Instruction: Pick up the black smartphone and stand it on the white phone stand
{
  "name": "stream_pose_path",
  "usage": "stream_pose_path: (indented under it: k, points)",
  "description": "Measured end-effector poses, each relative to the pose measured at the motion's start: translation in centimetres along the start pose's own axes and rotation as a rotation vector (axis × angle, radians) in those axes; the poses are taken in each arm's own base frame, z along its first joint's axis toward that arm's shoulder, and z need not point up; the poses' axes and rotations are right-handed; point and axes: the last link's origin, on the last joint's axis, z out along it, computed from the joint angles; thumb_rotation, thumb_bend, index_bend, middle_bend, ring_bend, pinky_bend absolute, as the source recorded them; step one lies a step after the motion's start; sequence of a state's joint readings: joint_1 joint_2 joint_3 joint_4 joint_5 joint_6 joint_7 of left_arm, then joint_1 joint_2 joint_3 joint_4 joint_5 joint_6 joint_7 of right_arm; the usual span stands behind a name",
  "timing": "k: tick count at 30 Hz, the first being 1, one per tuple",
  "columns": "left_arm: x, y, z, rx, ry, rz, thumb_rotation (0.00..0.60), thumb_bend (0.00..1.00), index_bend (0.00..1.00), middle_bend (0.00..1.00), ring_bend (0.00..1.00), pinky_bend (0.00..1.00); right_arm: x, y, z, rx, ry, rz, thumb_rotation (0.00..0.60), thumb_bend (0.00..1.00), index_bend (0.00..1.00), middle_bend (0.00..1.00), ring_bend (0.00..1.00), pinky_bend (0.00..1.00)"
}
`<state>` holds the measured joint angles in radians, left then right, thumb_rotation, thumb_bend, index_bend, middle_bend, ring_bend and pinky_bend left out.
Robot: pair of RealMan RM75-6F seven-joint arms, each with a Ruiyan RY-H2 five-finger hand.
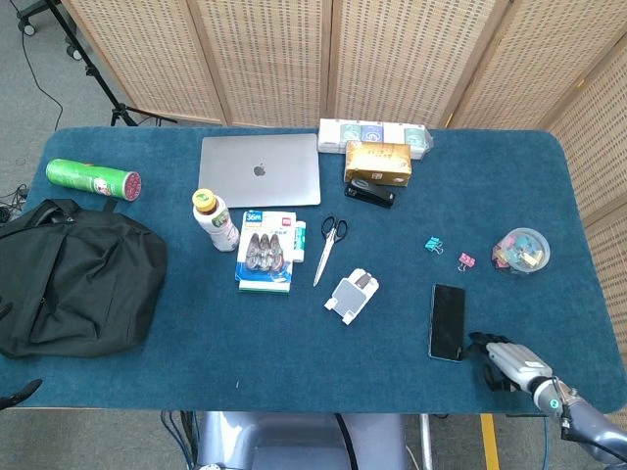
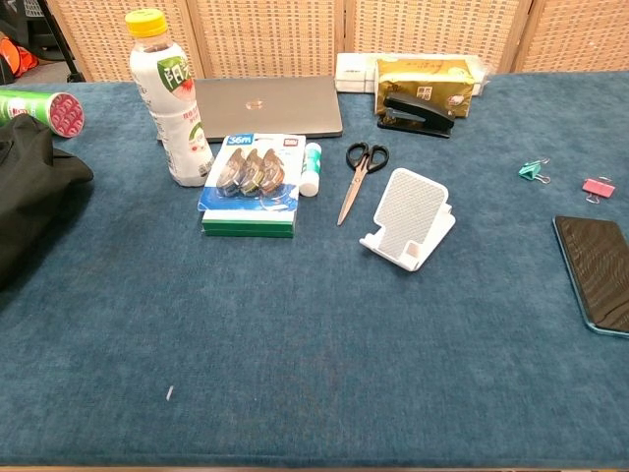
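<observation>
The black smartphone (image 1: 448, 321) lies flat on the blue cloth, its long side running front to back; the chest view shows it at the right edge (image 2: 600, 270). The white phone stand (image 1: 352, 294) sits upright to its left with nothing on it, also clear in the chest view (image 2: 409, 218). My right hand (image 1: 505, 362) is low at the table's front edge, just right of the phone's near corner, its dark fingers next to that corner. I cannot make out whether they touch the phone or how they are curled. My left hand just shows at the head view's bottom-left corner.
Scissors (image 1: 328, 247), a tape pack (image 1: 266, 261) and a bottle (image 1: 215, 218) lie left of the stand. Binder clips (image 1: 435, 244) and a clip tub (image 1: 520, 250) sit behind the phone. A laptop (image 1: 260, 168), stapler (image 1: 369, 192) and black bag (image 1: 73, 276) lie further off.
</observation>
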<state>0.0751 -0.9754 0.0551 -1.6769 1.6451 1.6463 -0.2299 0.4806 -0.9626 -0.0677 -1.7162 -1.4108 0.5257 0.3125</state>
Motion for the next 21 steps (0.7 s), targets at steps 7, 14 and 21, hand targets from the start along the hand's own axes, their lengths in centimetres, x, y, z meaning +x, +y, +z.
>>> stream_pose_path:
  k: [7,14,21]
  points:
    - [-0.1,0.1,0.0,-0.001,-0.005,0.004,0.6,0.0,0.0,0.0,0.0,0.0,-0.3,-3.0,0.4,0.068,-0.017,-0.019,0.6,0.83,0.25,0.15,0.0,0.0]
    - [-0.1,0.1,0.0,0.001,-0.005,0.004,0.6,0.0,0.0,0.0,0.0,0.0,-0.1,-5.9,1.1,0.136,-0.008,-0.038,0.6,0.64,0.25,0.15,0.0,0.0]
    - [-0.1,0.1,0.0,-0.001,-0.004,0.005,0.6,0.0,0.0,0.0,0.0,0.0,2.3,-7.5,0.0,0.189,0.134,-0.1,0.6,0.52,0.23,0.04,0.0,0.0]
